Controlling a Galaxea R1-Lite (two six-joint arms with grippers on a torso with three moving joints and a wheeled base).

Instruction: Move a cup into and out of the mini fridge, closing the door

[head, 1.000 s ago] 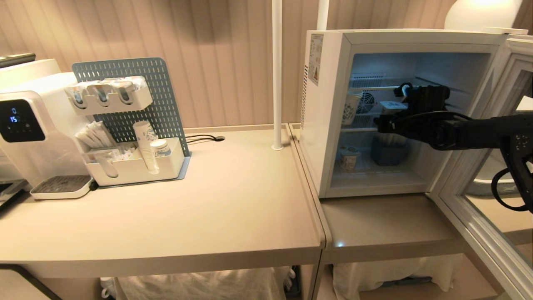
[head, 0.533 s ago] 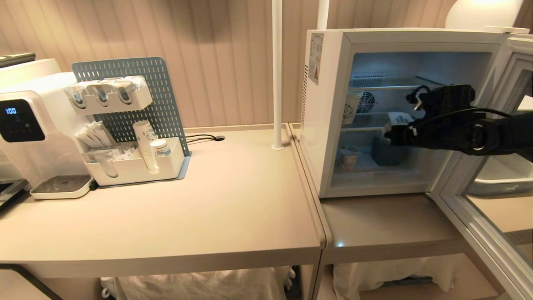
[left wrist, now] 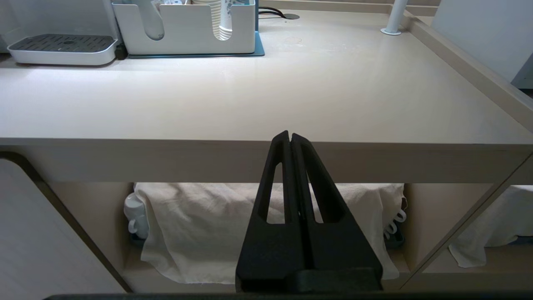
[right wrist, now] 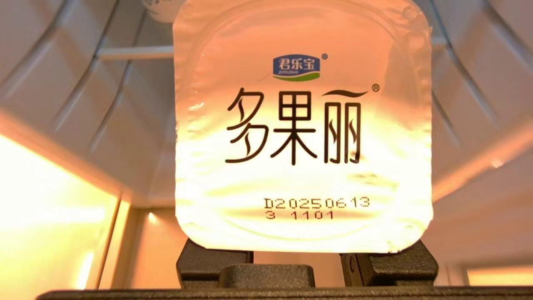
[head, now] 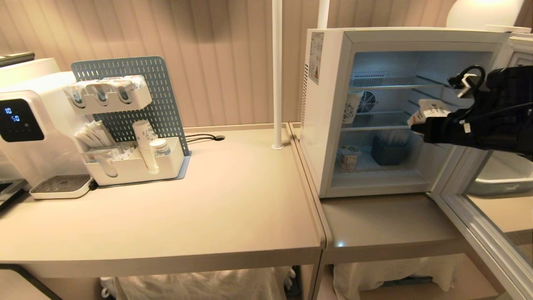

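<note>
The mini fridge (head: 325,125) stands on the right-hand table with its door (head: 479,233) swung wide open to the right. My right gripper (head: 421,123) is shut on the cup (head: 429,111), a small white tub. It holds the cup tipped at the right side of the fridge's opening, about at middle-shelf height. In the right wrist view the cup's squarish foil lid (right wrist: 303,125) fills the space between the fingers and hides their tips. My left gripper (left wrist: 290,137) is shut and empty, parked below the left table's front edge.
Inside the fridge are a paper cup (head: 352,108) on the middle shelf, another small tub (head: 349,157) and a blue box (head: 389,152) on the floor. A water dispenser (head: 25,125) and a pegboard organiser (head: 133,162) stand at the left table's back. A white pole (head: 277,75) rises beside the fridge.
My right arm has drawn back to the right, bringing the cup from deep over the middle shelf out to the fridge's opening. The left arm has not moved.
</note>
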